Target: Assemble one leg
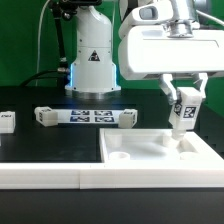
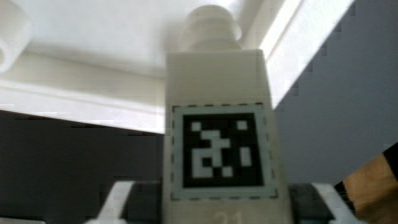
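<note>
My gripper (image 1: 184, 98) is shut on the leg (image 1: 183, 112), a small white post with a black-and-white tag, and holds it slightly tilted. It hangs just over the far right corner of the large flat white piece with round recesses (image 1: 130, 150). In the wrist view the leg (image 2: 222, 110) fills the middle, its tag facing the camera and its round peg end (image 2: 214, 20) free and pointing at the white piece (image 2: 89, 80). The fingertips (image 2: 118, 204) flank its near end.
The marker board (image 1: 85, 116) lies behind the white piece toward the exterior view's left. Another small white tagged part (image 1: 7, 122) lies at the far left edge. The arm's base (image 1: 92, 60) stands at the back.
</note>
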